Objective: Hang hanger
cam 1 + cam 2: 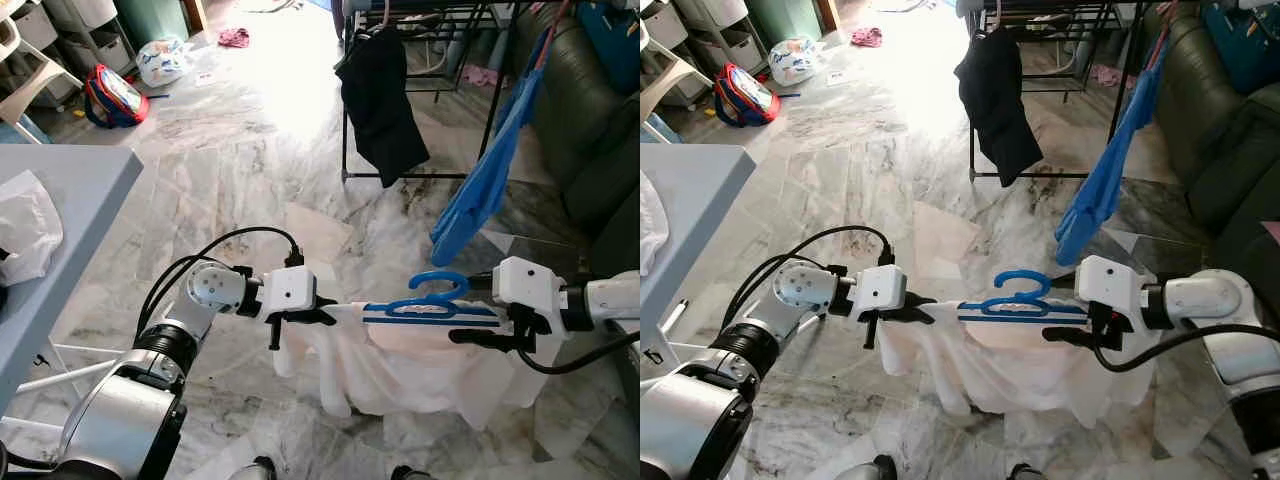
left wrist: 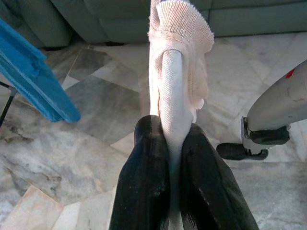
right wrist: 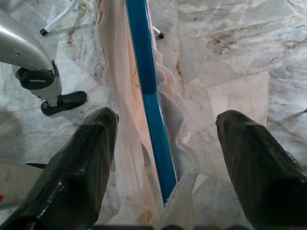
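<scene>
A blue plastic hanger (image 1: 430,309) carries a pale pink-white garment (image 1: 400,372) that droops toward the floor, held level in front of me between both arms. My left gripper (image 1: 322,315) is shut on the garment's left end; the left wrist view has the cloth (image 2: 177,57) pinched between the two fingers (image 2: 146,182). At the hanger's right end, my right gripper (image 3: 168,116) is open, its fingers (image 3: 86,158) spread wide either side of the blue bar (image 3: 148,96) and apart from it. The hanger's hook (image 1: 441,283) points up.
A black drying rack (image 1: 345,140) stands ahead, with a black garment (image 1: 380,100) and a blue garment (image 1: 488,185) hanging on it. A dark green sofa (image 1: 590,120) lies at the right. A grey table (image 1: 70,190) with a white bag (image 1: 25,230) is at the left.
</scene>
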### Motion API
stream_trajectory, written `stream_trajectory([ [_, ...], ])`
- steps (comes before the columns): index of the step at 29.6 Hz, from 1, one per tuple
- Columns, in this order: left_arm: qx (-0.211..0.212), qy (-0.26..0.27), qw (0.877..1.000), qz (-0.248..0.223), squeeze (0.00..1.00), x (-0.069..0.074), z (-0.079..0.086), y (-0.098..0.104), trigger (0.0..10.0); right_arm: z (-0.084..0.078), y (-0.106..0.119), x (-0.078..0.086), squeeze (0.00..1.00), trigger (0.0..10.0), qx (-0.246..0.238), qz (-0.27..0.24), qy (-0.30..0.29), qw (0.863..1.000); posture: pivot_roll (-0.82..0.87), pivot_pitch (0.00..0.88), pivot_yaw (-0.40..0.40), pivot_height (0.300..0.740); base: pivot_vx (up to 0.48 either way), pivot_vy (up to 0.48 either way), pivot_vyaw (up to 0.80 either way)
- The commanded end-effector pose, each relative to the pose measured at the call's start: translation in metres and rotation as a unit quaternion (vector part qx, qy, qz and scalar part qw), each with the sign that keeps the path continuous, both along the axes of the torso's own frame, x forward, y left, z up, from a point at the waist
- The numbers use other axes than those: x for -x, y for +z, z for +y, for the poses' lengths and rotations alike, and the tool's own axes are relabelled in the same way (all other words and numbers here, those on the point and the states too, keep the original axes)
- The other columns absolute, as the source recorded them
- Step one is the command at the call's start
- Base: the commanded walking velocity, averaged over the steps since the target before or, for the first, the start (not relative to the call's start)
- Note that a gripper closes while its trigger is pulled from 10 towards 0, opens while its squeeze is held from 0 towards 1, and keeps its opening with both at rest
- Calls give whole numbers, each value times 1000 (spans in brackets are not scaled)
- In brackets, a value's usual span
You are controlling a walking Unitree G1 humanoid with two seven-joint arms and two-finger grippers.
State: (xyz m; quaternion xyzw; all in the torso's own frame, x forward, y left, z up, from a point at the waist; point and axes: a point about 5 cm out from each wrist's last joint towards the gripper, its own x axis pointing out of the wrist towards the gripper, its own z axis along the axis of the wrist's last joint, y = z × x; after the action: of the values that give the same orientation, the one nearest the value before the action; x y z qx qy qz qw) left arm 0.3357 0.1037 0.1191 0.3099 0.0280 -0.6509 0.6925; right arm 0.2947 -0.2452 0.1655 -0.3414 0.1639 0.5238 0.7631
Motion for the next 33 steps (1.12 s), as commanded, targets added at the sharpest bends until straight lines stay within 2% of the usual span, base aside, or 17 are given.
stream_trajectory([
  [1,8,-8,1000,-8,0,1,-1,2,10000,3,-2,0,0,0,10,10,20,1000,-107,214,88,740,0,0,0],
  [5,6,-9,1000,-9,0,2,-1,1,10000,0,-4,2,0,0,19,31,27,999,-109,214,87,740,0,0,0],
  [24,-2,-9,1000,-12,0,2,-1,-1,10000,-8,-9,1,0,0,43,50,20,998,-111,208,85,740,0,0,0],
  [33,0,-3,1000,-31,0,1,-3,0,10000,-9,-12,2,0,0,44,54,19,997,-111,204,83,740,0,0,0],
])
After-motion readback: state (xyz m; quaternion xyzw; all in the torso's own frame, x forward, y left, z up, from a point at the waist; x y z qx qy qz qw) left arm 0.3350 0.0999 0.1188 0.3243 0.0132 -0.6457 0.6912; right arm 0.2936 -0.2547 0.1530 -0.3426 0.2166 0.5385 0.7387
